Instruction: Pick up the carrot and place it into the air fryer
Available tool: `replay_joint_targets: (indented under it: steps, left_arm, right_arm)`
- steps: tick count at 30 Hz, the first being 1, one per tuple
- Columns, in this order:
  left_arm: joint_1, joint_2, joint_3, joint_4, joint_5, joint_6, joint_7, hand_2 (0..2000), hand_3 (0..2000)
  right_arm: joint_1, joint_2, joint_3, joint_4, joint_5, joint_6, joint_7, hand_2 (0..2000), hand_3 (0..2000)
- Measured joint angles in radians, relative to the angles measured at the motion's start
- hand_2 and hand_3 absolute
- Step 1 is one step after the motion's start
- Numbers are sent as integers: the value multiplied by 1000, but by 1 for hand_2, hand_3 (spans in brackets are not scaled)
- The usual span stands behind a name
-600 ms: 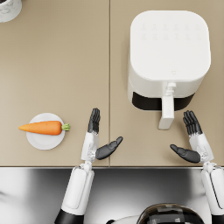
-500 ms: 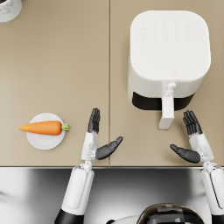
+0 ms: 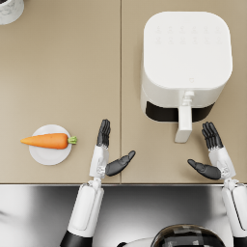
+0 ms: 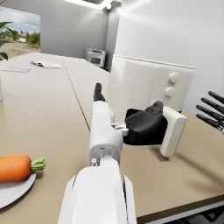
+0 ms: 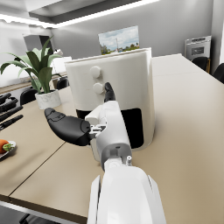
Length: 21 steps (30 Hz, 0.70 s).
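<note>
Both hands empty, fingers spread: left hand [image 3: 103, 157] near-left of the air fryer [image 3: 185, 65], right hand [image 3: 212, 157] near-right of it, just beside its handle [image 3: 184, 123]. Carrot [image 3: 47, 141] lies on a small white plate [image 3: 48, 155], well left of the air fryer, just past left hand. White pot [image 3: 9, 9] far-left of it.
</note>
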State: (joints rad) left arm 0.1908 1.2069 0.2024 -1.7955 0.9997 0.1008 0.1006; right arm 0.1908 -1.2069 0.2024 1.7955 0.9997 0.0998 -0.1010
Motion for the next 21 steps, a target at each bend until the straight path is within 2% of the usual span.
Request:
replay_joint_targets:
  steps: [3, 6, 8, 9, 16, 21]
  left_arm:
    - [0, 0, 0, 0, 0, 0, 0, 0, 0]
    - [-6, 7, -3, 0, 0, -64, -64, 0, 0]
    - [-8, 12, -45, -18, 0, -82, -82, 0, 0]
    - [-12, 14, -73, -24, 0, -87, -87, 0, 0]
    - [-10, 29, -204, -14, 311, -100, -99, 0, 0]
    - [9, 37, -269, 23, 535, -101, -100, 0, 0]
  right_arm:
    - [0, 0, 0, 0, 0, 0, 0, 0, 0]
    - [0, -10, 15, -2, 0, -63, 64, 0, 0]
    - [5, -19, 15, 10, 0, -81, 82, 0, 0]
    - [1, -21, 15, 15, 44, -86, 87, 0, 0]
    - [-11, -35, 5, 6, 344, -98, 100, 0, 0]
    - [-1, -53, 2, -25, 410, -99, 101, 0, 0]
